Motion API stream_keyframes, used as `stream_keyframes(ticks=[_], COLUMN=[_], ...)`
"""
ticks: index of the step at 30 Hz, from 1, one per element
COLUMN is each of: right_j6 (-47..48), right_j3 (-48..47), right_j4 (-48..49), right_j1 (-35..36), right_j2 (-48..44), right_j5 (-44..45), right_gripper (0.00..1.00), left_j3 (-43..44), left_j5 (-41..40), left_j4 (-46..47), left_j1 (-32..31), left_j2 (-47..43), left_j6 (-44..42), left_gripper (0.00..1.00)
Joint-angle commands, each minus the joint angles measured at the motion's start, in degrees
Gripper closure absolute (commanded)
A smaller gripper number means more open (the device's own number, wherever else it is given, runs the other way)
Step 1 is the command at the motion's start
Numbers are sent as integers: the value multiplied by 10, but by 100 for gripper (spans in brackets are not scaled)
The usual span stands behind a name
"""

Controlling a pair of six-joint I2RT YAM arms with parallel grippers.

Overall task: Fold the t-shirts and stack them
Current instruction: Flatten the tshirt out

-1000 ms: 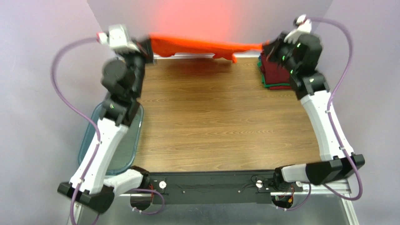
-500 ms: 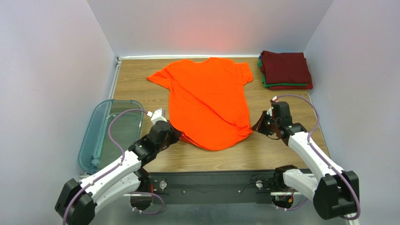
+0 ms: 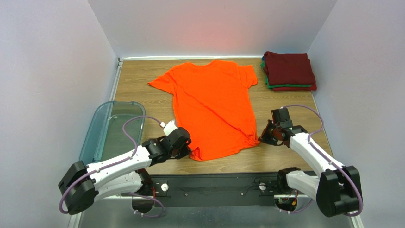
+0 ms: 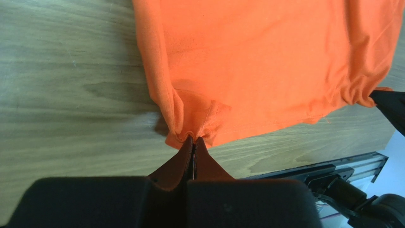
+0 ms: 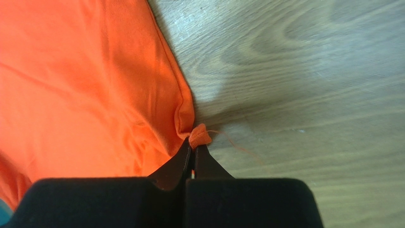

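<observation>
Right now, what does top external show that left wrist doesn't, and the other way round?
Only top external: the whole orange t-shirt spread flat, collar toward the far edge; the folded stack in the far right corner; the bin on the left.
Only left wrist: close up, the left gripper shut on a bunched corner of the near hem.
Both: the near hem, the wooden table, and the right gripper at the other hem corner.

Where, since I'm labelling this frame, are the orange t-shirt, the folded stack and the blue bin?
orange t-shirt [image 3: 211,104], top view, middle of its body.
folded stack [image 3: 289,69], top view, centre of the top maroon shirt.
blue bin [image 3: 111,128], top view, bare floor inside.
</observation>
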State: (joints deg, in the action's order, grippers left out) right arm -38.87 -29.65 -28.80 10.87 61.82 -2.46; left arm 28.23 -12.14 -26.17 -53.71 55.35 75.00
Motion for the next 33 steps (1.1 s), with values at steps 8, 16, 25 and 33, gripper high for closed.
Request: stream_keyframes(ticks=[8, 16, 25, 33], right_j6=[-17, -34, -33, 47], right_j3=[-103, -87, -133, -164], right_j4=[-159, -236, -235, -174], right_j1=[-2, -2, -2, -2], right_j2=[-13, -43, -57, -59], right_j5=[48, 70, 110, 38], right_gripper=[96, 77, 0, 0], left_j3=[83, 66, 85, 108], left_j5=[-11, 36, 37, 7], left_j4=[-259, -249, -268, -267], left_j1=[-11, -23, -40, -41], left_j2=[-38, -53, -51, -75], left_j6=[61, 30, 40, 24], left_gripper=[100, 100, 1, 2])
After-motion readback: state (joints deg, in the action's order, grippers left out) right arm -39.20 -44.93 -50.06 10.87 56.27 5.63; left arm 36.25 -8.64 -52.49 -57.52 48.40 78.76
